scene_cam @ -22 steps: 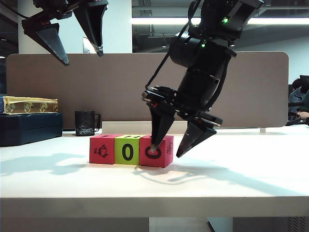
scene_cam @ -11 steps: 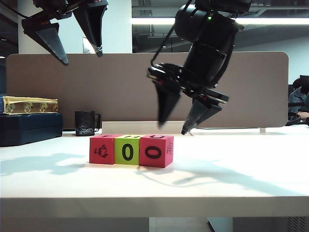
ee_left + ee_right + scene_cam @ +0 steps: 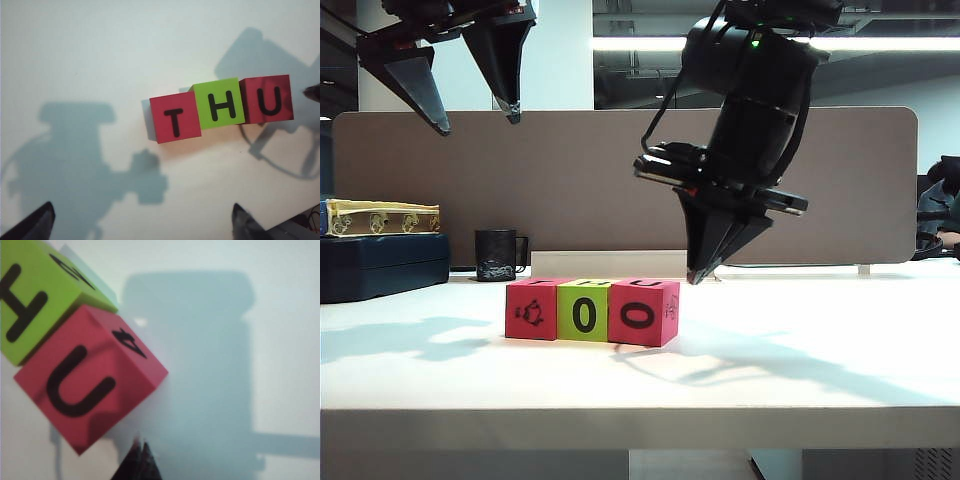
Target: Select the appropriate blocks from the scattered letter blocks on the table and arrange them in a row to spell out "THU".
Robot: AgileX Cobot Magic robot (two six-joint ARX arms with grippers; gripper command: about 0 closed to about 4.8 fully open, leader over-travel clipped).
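Note:
Three letter blocks stand touching in a row on the white table (image 3: 800,370): a pinkish-red T block (image 3: 175,120) (image 3: 530,310), a lime-green H block (image 3: 219,103) (image 3: 583,312) (image 3: 35,295) and a pinkish-red U block (image 3: 267,100) (image 3: 642,312) (image 3: 85,380). Their tops read T, H, U in the left wrist view. My right gripper (image 3: 698,274) (image 3: 140,452) hangs shut and empty just above and right of the U block. My left gripper (image 3: 475,115) (image 3: 142,220) is open, high above the table at the upper left.
A black mug (image 3: 498,255) stands behind the blocks to the left. A dark box (image 3: 380,265) with a pale patterned thing (image 3: 380,217) on top lies at the far left. A beige partition (image 3: 620,180) closes off the back.
My right gripper let go of the U block, rose up and to the right, and closed its fingers on nothing. The left gripper stayed high, barely shifting.

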